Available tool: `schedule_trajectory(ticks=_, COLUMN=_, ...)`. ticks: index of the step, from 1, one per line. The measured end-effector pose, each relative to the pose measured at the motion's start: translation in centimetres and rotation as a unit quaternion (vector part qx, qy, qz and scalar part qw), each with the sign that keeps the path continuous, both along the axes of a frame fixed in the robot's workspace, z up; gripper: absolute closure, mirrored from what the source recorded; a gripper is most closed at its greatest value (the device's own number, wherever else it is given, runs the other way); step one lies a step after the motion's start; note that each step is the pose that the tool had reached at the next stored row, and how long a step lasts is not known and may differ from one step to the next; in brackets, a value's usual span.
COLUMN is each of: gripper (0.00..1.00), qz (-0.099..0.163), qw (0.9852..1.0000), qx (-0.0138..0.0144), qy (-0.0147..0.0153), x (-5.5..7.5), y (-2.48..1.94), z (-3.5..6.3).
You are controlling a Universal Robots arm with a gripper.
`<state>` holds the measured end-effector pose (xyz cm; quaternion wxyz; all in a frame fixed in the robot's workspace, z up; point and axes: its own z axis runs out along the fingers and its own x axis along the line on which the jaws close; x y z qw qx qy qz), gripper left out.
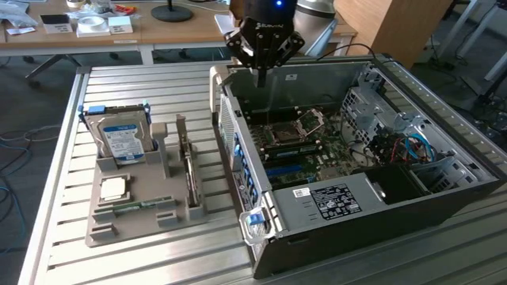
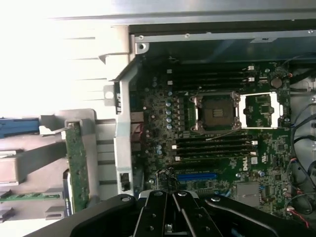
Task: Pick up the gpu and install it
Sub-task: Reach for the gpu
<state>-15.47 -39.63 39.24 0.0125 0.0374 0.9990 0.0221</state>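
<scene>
The gpu (image 1: 190, 172) stands on its edge in a slot of the grey holder (image 1: 135, 228), to the exterior view's left of the open computer case (image 1: 443, 196). Its thin green board edge (image 2: 77, 165) also appears in the wrist view. My gripper (image 1: 260, 80) hangs above the far rim of the case, well away from the gpu, shut with nothing between its fingers (image 2: 165, 207). Below it lies the motherboard (image 2: 217, 148) with a blue slot (image 2: 196, 176) and an open processor socket (image 2: 216, 112).
The holder also carries a silver hard drive (image 1: 123, 139) with a blue-white label, a narrow green RAM stick (image 1: 142, 205) and a square chip (image 1: 113, 189). Cables (image 1: 408, 148) fill the case's right side. A slatted metal table (image 1: 119, 83) bears everything; a desk stands behind.
</scene>
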Motion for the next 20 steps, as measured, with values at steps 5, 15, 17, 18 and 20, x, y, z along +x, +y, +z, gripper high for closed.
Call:
schedule_trajectory(ticks=5, gripper=0.89, qz=0.0, qw=1.0, qx=0.0, qy=0.0, x=-1.5, y=0.2, z=-0.07)
schedule_trajectory(ticks=15, gripper=0.89, qz=0.0, qw=1.0, qx=0.0, qy=0.0, x=-4.7, y=0.7, z=-0.26)
schedule_trajectory(ticks=17, gripper=0.89, qz=0.0, qw=1.0, qx=0.0, qy=0.0, x=-5.4, y=0.79, z=-0.29)
schedule_trajectory(ticks=18, gripper=0.89, qz=0.0, qw=1.0, qx=0.0, qy=0.0, x=-5.7, y=0.82, z=-0.31)
schedule_trajectory(ticks=20, gripper=0.89, qz=0.0, qw=1.0, qx=0.0, qy=0.0, x=-6.4, y=0.9, z=-0.35)
